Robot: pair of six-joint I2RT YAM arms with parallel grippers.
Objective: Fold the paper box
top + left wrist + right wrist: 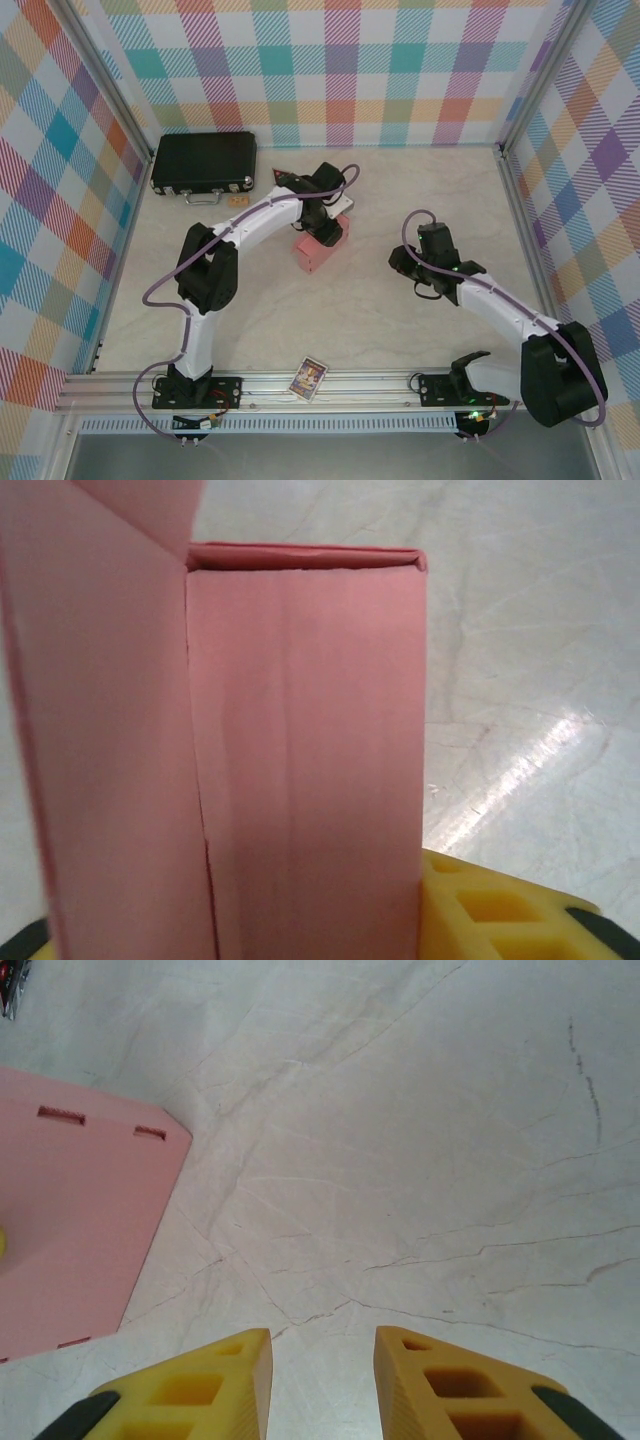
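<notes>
The paper box (315, 250) is a pink card box standing on the table at centre. In the left wrist view the paper box (300, 730) lies between my fingers, with a flap raised on its left. My left gripper (328, 232) (230, 900) is closed round it. The right yellow finger (480, 910) presses flat against the box's side, and the other finger is mostly hidden behind the flap. My right gripper (400, 264) (322, 1345) hovers over bare table to the right of the box, open, with nothing between its fingers. A slotted pink panel of the paper box (80, 1210) shows at its left.
A black hard case (203, 163) with metal latches lies at the back left. A small picture card (309, 378) rests on the rail at the near edge. Checked walls (340, 70) close in the back and both sides. Open marble table (400, 330) lies between the arms.
</notes>
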